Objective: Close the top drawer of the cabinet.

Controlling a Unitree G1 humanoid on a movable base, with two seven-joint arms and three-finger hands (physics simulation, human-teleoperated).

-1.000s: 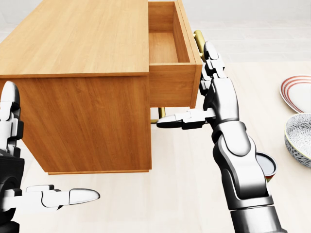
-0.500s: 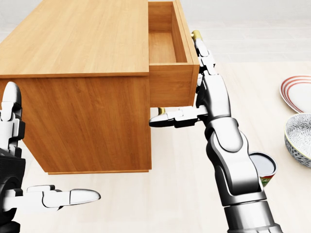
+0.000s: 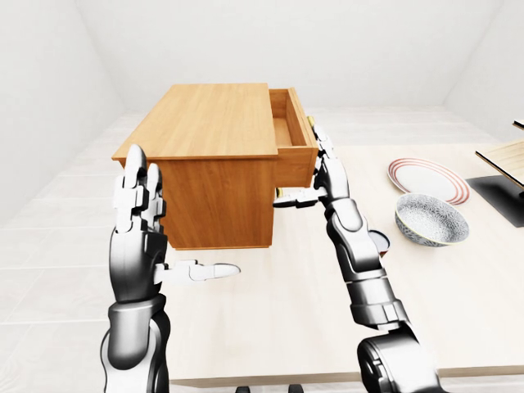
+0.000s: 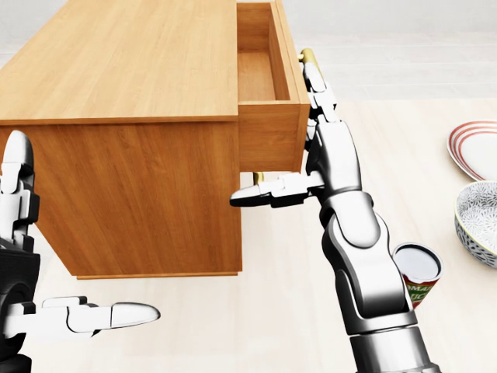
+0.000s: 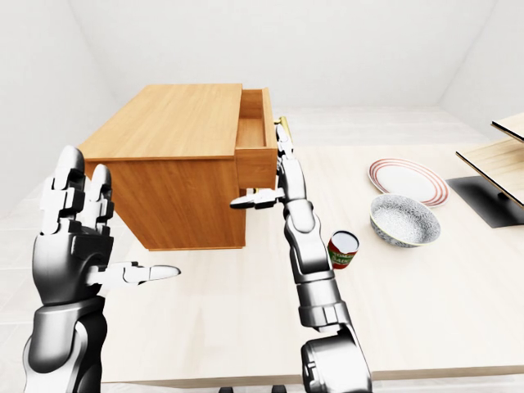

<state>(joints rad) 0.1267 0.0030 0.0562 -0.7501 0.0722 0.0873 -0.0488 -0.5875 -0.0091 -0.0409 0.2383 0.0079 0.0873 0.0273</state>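
The wooden cabinet (image 4: 116, 70) stands on the table at the left of the head view. Its top drawer (image 4: 268, 132) sticks out to the right, partly open and empty inside. My right hand (image 4: 320, 132) is open and lies flat against the drawer front, with its fingers along the brass handle (image 4: 307, 56) and its thumb pointing left under the drawer. My left hand (image 3: 155, 229) is open and empty, raised at the lower left, apart from the cabinet.
A red-labelled can (image 4: 417, 273) stands just right of my right forearm. A patterned bowl (image 4: 477, 221) and a red-rimmed plate (image 4: 474, 148) lie farther right. A wooden rack on a black base (image 3: 503, 176) is at the far right. The table's near edge (image 3: 327, 370) runs along the bottom.
My right hand has moved left against the drawer front, and the drawer has slid a little into the cabinet. More of the can shows. My left hand has not moved.
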